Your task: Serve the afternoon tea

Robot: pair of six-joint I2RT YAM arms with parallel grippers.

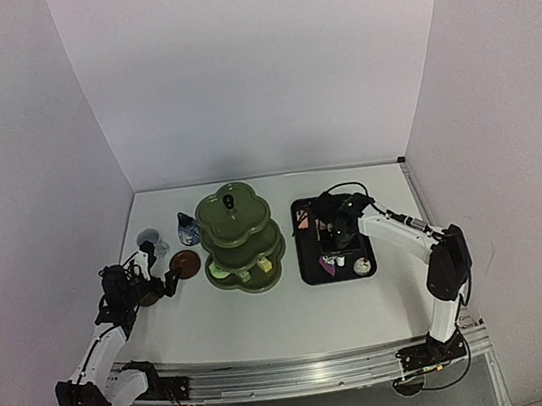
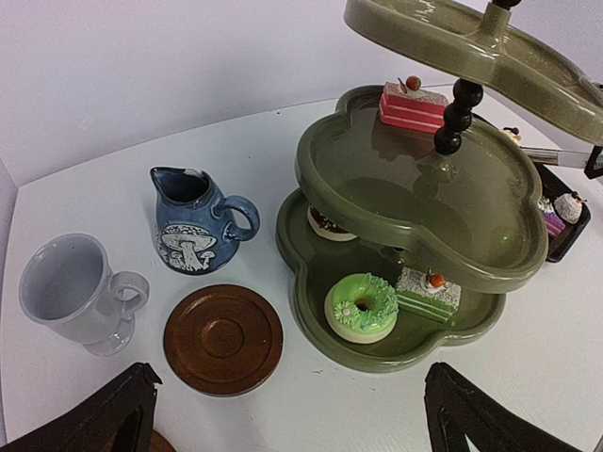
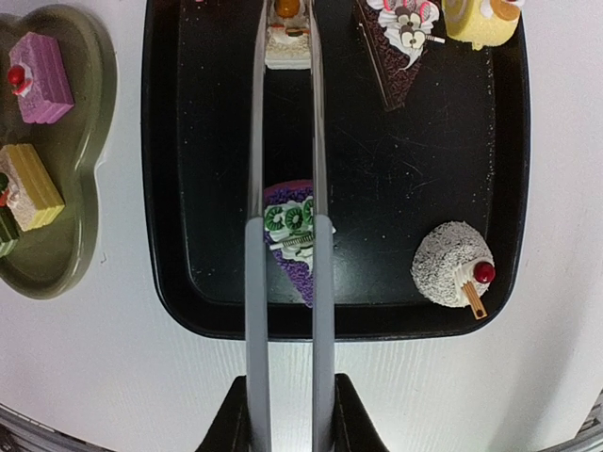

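L gripper (image 2: pixel 290 395) wide open, empty; mug (image 2: pixel 71 292), pot (image 2: pixel 198 221) & coaster (image 2: pixel 223 339) sit beside stand (image 2: pixel 415 179), some cakes (image 2: pixel 361 306) already aboard. R gripper (image 3: pixel 287 410) clamps tongs (image 3: pixel 320 141), arms apart over tray (image 3: pixel 170 188); can't tell if tips hold anything. Several cakes left there, mug not yet on coaster.
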